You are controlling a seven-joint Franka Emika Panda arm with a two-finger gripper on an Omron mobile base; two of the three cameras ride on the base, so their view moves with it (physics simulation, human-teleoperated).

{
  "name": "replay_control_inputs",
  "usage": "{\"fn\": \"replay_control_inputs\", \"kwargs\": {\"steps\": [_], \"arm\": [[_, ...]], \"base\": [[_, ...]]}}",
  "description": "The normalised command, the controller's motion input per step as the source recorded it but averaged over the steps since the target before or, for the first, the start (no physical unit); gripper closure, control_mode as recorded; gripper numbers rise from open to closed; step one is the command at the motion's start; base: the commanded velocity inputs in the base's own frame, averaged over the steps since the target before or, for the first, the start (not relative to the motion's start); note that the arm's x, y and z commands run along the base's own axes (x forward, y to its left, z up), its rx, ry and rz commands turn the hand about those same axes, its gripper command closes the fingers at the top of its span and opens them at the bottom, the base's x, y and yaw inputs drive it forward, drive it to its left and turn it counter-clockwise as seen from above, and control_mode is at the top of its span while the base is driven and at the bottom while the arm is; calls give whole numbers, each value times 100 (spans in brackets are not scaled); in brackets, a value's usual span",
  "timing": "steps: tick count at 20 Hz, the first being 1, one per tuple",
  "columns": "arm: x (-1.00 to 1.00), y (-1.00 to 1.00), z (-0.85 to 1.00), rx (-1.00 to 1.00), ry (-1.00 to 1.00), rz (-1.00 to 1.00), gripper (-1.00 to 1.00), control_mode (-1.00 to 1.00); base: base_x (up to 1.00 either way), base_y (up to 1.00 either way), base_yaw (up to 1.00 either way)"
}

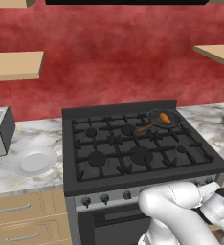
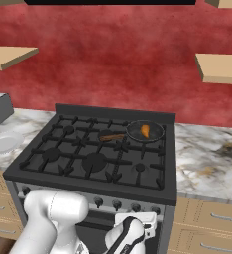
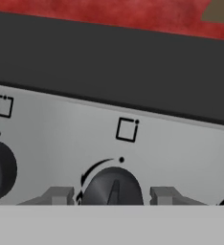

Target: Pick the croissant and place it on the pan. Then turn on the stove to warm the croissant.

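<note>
the big black stove (image 1: 142,143) sits between two stone counters, in front of a red wall. it is heavy and hard and will not budge. its top is made of iron bars with round burners under them.

on the far right burner sits the small dark pan (image 2: 145,131), with its brown wooden handle pointing to the left. the pan looks stiff and a bit heavy for its size.

in the pan lies the croissant (image 2: 145,130). it is small, orange-brown and soft. it would be light and would squash or flake if pinched hard. it is already in place, so i think only the warming step is left.

along the silver front of the stove runs a row of dark knobs. one knob (image 3: 112,187) is right ahead of the hand. it is round, hard and smooth, with a ridge up the middle. the best hold is on its two sides, so it can be twisted and not slip.

the gripper (image 3: 112,195) has one finger on each side of this knob, in close, but not yet holding it.
</note>
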Motion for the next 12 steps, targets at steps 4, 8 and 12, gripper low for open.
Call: {"fn": "replay_control_inputs", "kwargs": {"steps": [4, 8, 12], "arm": [[0, 0, 0, 0, 0, 0, 100, -100], [0, 0, 0, 0, 0, 0, 100, -100], [0, 0, 0, -2, 0, 0, 100, -100]], "base": [[0, 0, 0], [0, 0, 0], [0, 0, 0]]}}
